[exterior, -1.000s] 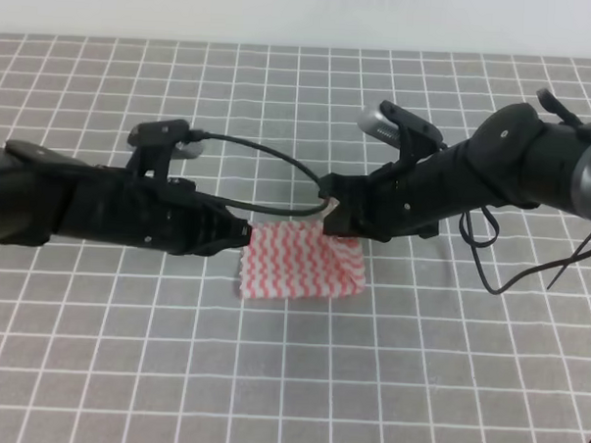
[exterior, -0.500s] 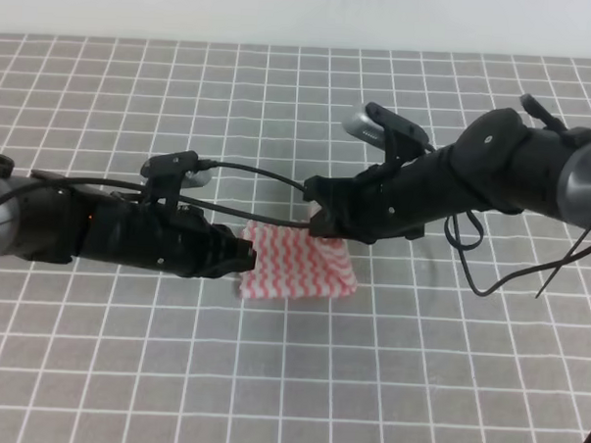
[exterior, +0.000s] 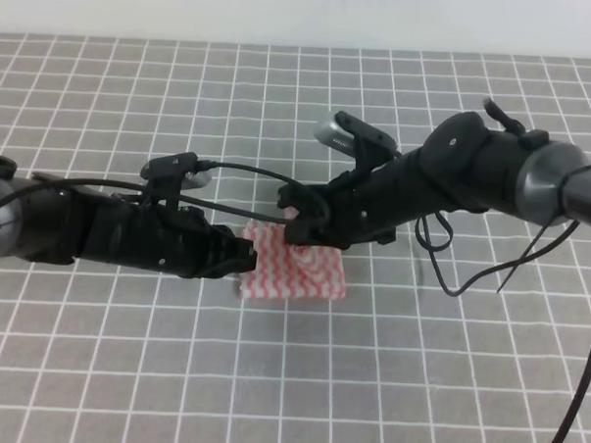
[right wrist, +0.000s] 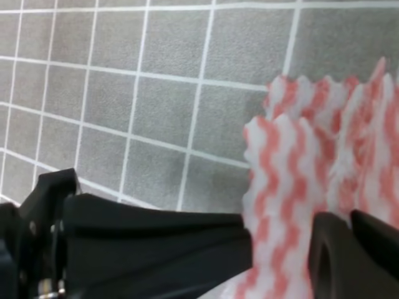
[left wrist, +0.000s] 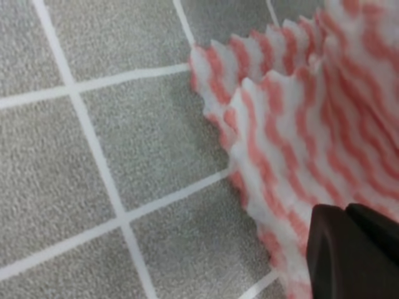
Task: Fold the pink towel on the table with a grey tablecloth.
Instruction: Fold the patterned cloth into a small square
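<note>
Near the middle of the table with a grey tablecloth [exterior: 445, 385], well away from every edge, lay one pink towel [exterior: 303, 276], a small cloth with pink-and-white wavy stripes and scalloped edges. It was doubled over: the wrist views showed two layers, the upper one offset from the lower. Two black robot arms reached in low and nearly level from opposite sides and met over the cloth. One was the left arm, stretched out from the left edge, its left gripper [exterior: 243, 258] at the towel's left edge; the left wrist view showed a dark fingertip [left wrist: 355, 252] lying against the striped cloth, but whether it was clamped on the cloth could not be told. The other was the right arm, angled down from the right edge, its right gripper [exterior: 300, 225] pinched closed on the towel's far edge, which was lifted off the tablecloth and carried toward the left gripper. One black cable [exterior: 268, 173] arched between the two arms above the towel.
</note>
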You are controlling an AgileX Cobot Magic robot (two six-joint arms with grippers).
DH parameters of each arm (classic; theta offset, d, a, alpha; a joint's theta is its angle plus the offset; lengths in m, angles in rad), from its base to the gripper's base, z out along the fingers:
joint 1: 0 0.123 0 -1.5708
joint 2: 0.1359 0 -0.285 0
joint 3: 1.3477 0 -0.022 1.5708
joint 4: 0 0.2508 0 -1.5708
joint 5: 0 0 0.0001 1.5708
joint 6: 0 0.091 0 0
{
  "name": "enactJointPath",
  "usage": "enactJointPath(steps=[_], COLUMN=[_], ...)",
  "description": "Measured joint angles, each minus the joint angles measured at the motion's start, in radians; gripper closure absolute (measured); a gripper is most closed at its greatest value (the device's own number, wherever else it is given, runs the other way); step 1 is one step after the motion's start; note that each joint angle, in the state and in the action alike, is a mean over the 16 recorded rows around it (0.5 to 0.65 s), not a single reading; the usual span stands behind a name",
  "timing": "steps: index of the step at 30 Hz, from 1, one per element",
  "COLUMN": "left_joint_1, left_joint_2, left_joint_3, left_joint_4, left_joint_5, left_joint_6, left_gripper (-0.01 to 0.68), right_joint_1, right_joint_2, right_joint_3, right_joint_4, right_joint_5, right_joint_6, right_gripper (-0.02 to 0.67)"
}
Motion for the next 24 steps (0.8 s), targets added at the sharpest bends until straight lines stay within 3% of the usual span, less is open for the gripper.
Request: enactJointPath(steps=[17, 24], left_joint_1=[0.005, 0.038], left_joint_2=[-0.002, -0.016], left_joint_3=[0.0, 0.0], left_joint_4=[-0.003, 0.01], left_joint_5=[0.003, 0.015], left_joint_6=[0.001, -0.003], left_gripper=[0.675, 0.675], right_joint_1=[0.033, 0.034], right_joint_2=[0.049, 0.065], right_joint_3=[-0.062, -0.072], right_joint_4=[0.001, -0.014], right_joint_5=[0.001, -0.001], right_joint_6=[0.0, 0.003], right_gripper=[0.663, 0.663])
